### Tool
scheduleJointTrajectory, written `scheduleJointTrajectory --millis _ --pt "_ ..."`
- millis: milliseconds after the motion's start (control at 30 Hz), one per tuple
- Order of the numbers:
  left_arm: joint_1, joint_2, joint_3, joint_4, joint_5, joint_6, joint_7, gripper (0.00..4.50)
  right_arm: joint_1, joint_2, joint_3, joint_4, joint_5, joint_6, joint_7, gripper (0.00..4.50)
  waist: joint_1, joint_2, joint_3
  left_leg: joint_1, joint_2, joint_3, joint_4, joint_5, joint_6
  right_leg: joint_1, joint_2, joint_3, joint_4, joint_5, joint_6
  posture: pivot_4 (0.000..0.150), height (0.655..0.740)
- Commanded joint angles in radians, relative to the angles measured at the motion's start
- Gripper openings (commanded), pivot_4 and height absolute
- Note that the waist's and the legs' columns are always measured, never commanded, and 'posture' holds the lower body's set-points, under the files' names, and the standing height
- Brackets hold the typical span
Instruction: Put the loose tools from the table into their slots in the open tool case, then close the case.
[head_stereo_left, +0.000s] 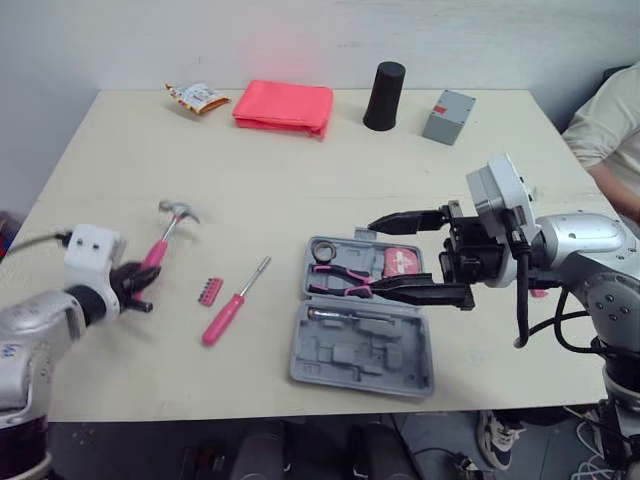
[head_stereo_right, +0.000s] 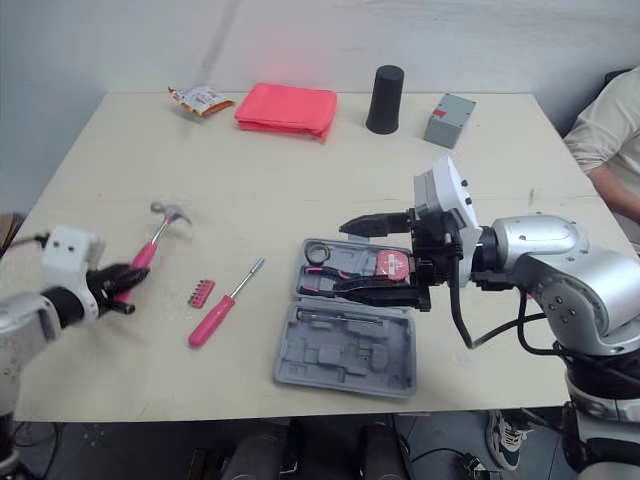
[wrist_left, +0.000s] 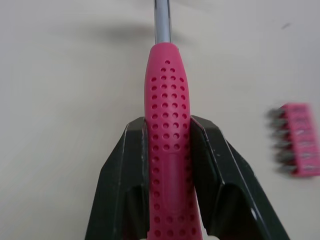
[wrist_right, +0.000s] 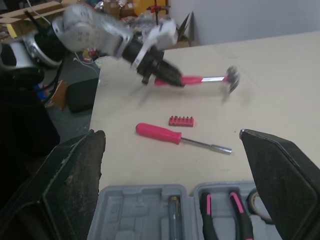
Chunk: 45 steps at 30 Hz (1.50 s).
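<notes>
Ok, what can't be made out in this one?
Hammer head: cut off by the frame edge in the left wrist view, blurred in the right wrist view.
Tool case slots under the right gripper: covered by it in both eye views, cut off at the frame edge in the right wrist view.
Bit holder: bits too small to tell apart.

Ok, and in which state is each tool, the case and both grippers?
tool case: open
hammer: held by its handle
left gripper: shut on hammer
right gripper: open, above tool case
screwdriver: loose on table
bit holder: loose on table
pliers: in tool case
</notes>
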Motion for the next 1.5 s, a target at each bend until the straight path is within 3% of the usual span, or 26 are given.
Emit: scheduleJointTrajectory --millis 33,333,500,767,933,1500 --pt "-0.089 0.051 -0.079 -0.068 -0.042 -0.075 -0.117 0.51 0.031 -0.040 -0.046 -0.015 -0.012 -0.020 0.016 4.50 0.000 0.000 0.000 0.000 0.000 0.000 0.000 0.000 0.000 0.001 0.000 0.000 -0.001 0.000 0.000 0.150 0.7361" --pt "-0.351 0.119 -0.405 -0.107 -0.147 -0.172 -0.511 0.51 0.197 -0.216 -0.140 -0.047 -0.003 0.026 0.094 4.50 -0.002 0.001 0.001 0.000 0.001 0.003 -0.002 0.000 0.000 0.001 0.003 0.000 -0.004 0.000 0.000 0.150 0.7361" --pt "-0.479 0.107 -0.614 -0.142 -0.178 -0.055 -0.619 0.51 0.380 -0.290 -0.236 -0.082 -0.015 0.025 0.126 4.50 0.002 0.001 0.001 0.000 0.001 0.004 0.001 0.001 0.003 0.003 0.004 0.001 -0.005 0.000 0.001 0.150 0.7361" --pt "-0.635 0.009 -0.924 -0.078 0.037 -0.003 -0.551 0.51 0.497 -0.293 -0.321 -0.140 0.024 0.058 0.093 4.50 0.004 0.001 0.001 0.001 0.002 0.003 0.003 0.003 0.004 0.004 0.005 0.002 -0.004 0.001 0.002 0.150 0.7361" --pt "-0.646 -0.080 -0.988 -0.073 0.079 -0.010 -0.531 0.51 0.548 -0.284 -0.355 -0.162 0.045 0.075 0.071 4.50 0.010 0.001 0.001 0.000 0.002 0.002 0.004 0.003 0.004 0.003 0.006 0.002 -0.004 0.001 0.002 0.150 0.7361" --pt "-0.658 -0.180 -1.123 0.014 0.242 -0.106 -0.564 0.51 0.601 -0.277 -0.383 -0.190 0.075 0.072 0.016 4.50 0.028 0.001 0.001 -0.001 0.002 0.000 0.013 0.001 0.006 0.006 0.005 0.001 -0.002 0.001 0.002 0.150 0.7361"
